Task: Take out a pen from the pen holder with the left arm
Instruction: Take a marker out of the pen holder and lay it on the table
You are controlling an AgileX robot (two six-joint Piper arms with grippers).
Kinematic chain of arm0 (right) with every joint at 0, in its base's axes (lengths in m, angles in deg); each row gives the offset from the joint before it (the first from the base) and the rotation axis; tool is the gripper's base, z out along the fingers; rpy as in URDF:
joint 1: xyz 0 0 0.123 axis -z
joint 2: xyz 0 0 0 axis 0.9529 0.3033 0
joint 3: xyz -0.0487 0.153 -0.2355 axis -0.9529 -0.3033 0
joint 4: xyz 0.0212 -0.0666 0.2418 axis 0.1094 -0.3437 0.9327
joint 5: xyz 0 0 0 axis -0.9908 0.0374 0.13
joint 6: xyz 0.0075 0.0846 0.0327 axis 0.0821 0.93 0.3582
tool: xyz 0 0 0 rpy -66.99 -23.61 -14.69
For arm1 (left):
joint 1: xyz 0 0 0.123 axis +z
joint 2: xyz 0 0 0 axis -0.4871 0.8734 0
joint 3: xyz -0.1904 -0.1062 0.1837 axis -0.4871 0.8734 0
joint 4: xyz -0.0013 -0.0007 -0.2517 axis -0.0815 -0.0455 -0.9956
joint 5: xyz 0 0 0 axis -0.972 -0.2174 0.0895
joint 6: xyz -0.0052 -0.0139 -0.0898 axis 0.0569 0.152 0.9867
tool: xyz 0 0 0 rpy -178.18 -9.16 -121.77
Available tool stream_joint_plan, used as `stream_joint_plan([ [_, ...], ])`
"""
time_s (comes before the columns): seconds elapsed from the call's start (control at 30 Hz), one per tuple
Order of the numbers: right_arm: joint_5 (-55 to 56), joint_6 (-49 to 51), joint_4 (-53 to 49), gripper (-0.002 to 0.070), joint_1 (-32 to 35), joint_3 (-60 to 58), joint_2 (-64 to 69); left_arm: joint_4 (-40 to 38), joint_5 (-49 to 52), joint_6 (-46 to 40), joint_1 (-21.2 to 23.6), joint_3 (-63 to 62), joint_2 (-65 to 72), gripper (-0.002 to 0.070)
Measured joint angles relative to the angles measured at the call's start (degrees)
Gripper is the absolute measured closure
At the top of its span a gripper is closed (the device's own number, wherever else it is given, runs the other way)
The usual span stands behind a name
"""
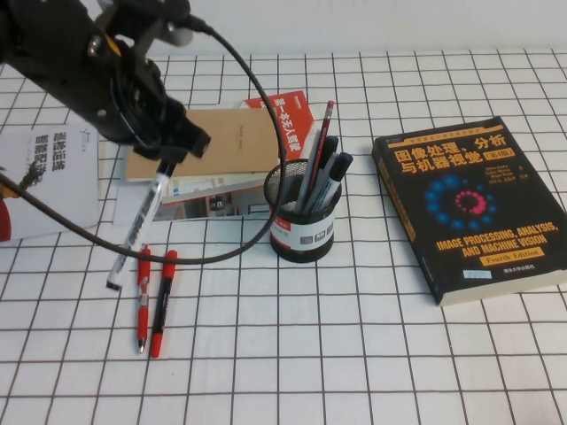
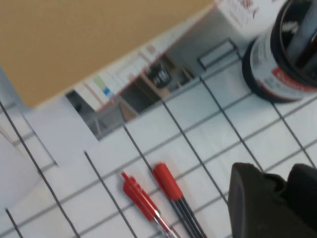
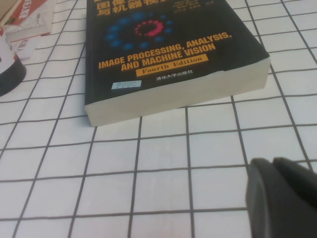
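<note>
Raised left gripper [image 1: 169,160] holds pen [image 1: 137,227]; right gripper [image 3: 278,171] by "VISION" book [image 1: 469,208].

white tabletop [image 1: 372,354] ruled with a black square grid, filling most of the frame; plain white strip [image 1: 399,22] along the upper edge; even, diffuse lighting.

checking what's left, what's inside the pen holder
Inside the pen holder: a red pencil and several dark pens, lower ends hidden by the mesh. Left gripper holds a white pen left of it; right gripper hovers near the book.
</note>
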Motion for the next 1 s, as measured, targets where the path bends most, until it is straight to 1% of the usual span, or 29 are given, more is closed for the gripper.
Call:
stream_joint_plan([
  [0.1,0.00,0.00,0.00,0.0692,0.00,0.00,0.00,-0.49,5.55,2.60,0.00,0.00,2.92,0.0568],
  [0.27,0.00,0.00,0.00,0.0692,0.00,0.00,0.00,-2.57,7.49,4.80,0.00,-0.02,9.55,0.0568],
  [0.47,0.00,0.00,0.00,0.0692,0.00,0.00,0.00,-3.25,5.57,8.93,0.00,-0.36,17.23,0.0568],
  [0.6,0.00,0.00,0.00,0.0692,0.00,0.00,0.00,-3.38,1.72,12.64,0.00,-0.36,20.82,0.0568],
  [0.7,0.00,0.00,0.00,0.0692,0.00,0.00,0.00,-3.50,-1.92,15.64,0.00,-0.36,21.70,0.0568],
  [0.8,0.00,0.00,0.00,0.0692,0.00,0.00,0.00,-3.50,-4.16,16.59,0.00,-0.36,21.94,0.0568],
  [1.0,0.00,0.00,0.00,0.0692,0.00,0.00,0.00,-1.31,-3.81,17.38,0.00,-0.36,22.09,0.0568],
])
